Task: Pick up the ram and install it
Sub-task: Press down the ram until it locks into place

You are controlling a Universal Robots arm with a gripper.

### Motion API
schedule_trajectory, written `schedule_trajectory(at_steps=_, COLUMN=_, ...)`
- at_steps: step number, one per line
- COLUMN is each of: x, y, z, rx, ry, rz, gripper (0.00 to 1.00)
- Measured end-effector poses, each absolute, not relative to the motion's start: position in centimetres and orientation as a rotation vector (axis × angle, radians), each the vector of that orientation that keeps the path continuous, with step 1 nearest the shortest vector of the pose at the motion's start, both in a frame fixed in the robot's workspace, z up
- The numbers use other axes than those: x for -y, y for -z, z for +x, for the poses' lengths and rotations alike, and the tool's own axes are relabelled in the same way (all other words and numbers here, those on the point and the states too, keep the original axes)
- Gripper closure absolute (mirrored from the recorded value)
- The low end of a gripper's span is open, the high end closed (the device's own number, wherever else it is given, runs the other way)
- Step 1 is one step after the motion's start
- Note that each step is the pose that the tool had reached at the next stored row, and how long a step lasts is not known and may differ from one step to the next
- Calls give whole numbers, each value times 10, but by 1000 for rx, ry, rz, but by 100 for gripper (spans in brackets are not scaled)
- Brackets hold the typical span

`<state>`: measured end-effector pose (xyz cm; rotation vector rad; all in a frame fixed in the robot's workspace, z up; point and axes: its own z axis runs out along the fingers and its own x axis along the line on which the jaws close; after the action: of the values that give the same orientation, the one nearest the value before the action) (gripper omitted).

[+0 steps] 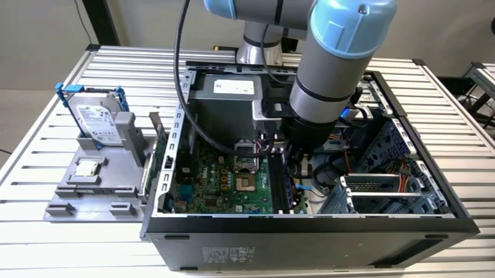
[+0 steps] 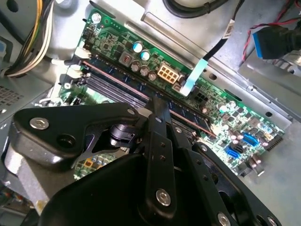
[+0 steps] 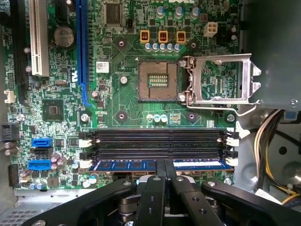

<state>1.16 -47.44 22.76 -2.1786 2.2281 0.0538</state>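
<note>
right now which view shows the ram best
The first wrist view: the ram lies lengthwise in the slot nearest the gripper, chips visible. The second wrist view shows its edge slanting; in the exterior view the arm hides it.

The ram (image 3: 141, 165) was a long, slim blue stick with black chips, lying flat along the motherboard slot nearest the camera in the first wrist view, parallel to 3 empty black slots.
</note>
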Motion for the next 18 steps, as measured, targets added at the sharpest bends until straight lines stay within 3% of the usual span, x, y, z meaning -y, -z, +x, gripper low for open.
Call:
schedule_trajectory(at_steps=8, x=474, y=-217, z=12, rx=-2230, ry=-52, rz=-2180, gripper=100)
schedule_trajectory(at_steps=18, x=474, y=-231, z=12, rx=-2229, ry=-54, rz=-2178, gripper=100)
